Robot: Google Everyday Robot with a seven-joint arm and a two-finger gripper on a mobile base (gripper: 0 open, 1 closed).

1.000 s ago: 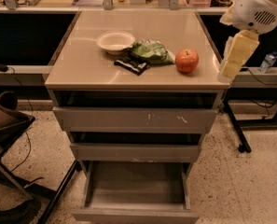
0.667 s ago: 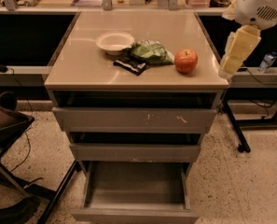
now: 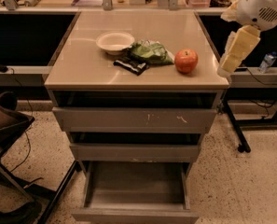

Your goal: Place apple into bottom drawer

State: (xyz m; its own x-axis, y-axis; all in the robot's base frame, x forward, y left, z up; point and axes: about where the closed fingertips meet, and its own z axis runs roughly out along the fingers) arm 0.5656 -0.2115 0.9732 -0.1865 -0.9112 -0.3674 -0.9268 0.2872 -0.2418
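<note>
Gripper (image 3: pixel 227 65) aperture: can't tell. It hangs tilted just off the right edge of the cabinet top (image 3: pixel 91 73), carrying nothing visible.

Camera view, relative to gripper:
- apple (image 3: pixel 186 60): near, to its left, upright on the top, apart from gripper.
- green bag (image 3: pixel 150 52), dark packet (image 3: pixel 131 65), white bowl (image 3: pixel 114 42): further left, past the apple.
- bottom drawer (image 3: pixel 135 183): well below and left, pulled out, apple not in it.
- middle drawer (image 3: pixel 134 151) and top drawer (image 3: pixel 133 119): slightly out.
</note>
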